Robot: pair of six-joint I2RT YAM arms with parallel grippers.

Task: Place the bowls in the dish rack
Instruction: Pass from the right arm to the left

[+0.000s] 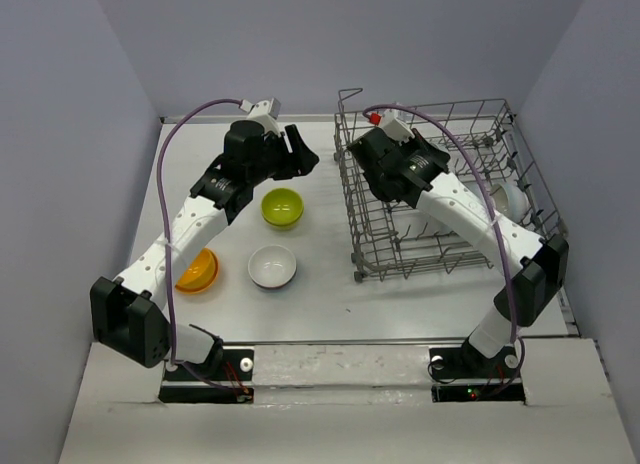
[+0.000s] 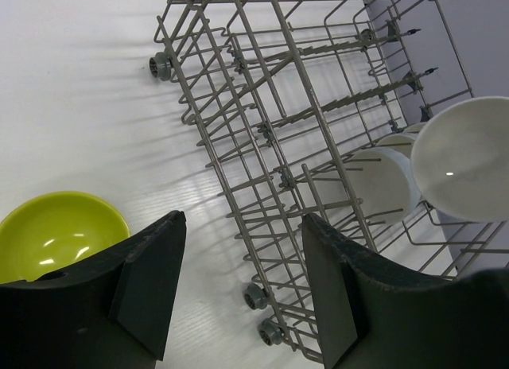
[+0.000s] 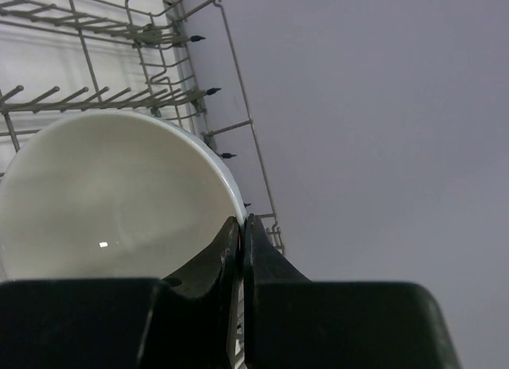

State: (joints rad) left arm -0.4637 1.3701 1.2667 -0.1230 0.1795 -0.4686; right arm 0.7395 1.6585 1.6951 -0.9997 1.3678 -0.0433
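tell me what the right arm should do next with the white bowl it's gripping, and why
Probably ease it straight down. The right gripper is shut on the rim of the held white bowl, which seems to hang just above the tines of the dish rack, beside a racked white bowl. Seating it between the tines before opening looks safest.

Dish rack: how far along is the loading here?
Done: white bowls stand in the dish rack. In hand: right fingers pinch another white bowl by its rim. Left: lime bowl, loose white bowl and orange bowl on the table; left fingers open, empty.
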